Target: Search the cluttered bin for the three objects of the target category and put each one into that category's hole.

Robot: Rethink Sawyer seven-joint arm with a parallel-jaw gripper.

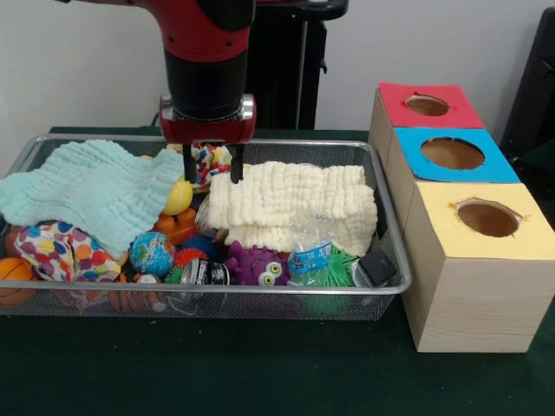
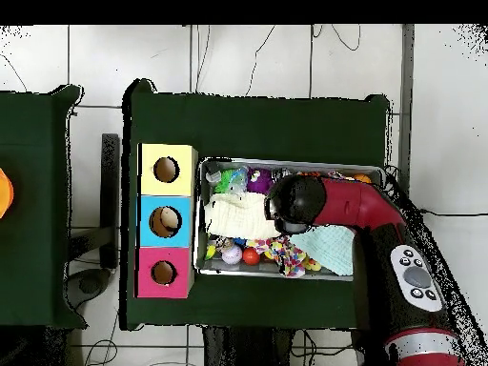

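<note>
From where I sit the sorting looks barely begun, if at all: the wire bin (image 1: 392,260) is packed full, and I can see nothing in the red hole (image 1: 427,106), the blue hole (image 1: 452,153) or the yellow hole (image 1: 488,218), though their depths are dark and something may already lie inside. My gripper (image 1: 212,172) hangs over the bin's far edge, fingers spread a modest way apart and holding nothing, right above a multicoloured rope toy (image 1: 208,159). Which category is wanted I cannot tell, so the candidates are open: the globe ball (image 1: 151,253) and purple monster toy (image 1: 257,265) near the front edge, the small water bottle (image 1: 309,252) beside them. The cream cloth (image 1: 290,205) and mint cloth (image 1: 91,189) cover much, so I judge that searching beneath them is left to do.
</note>
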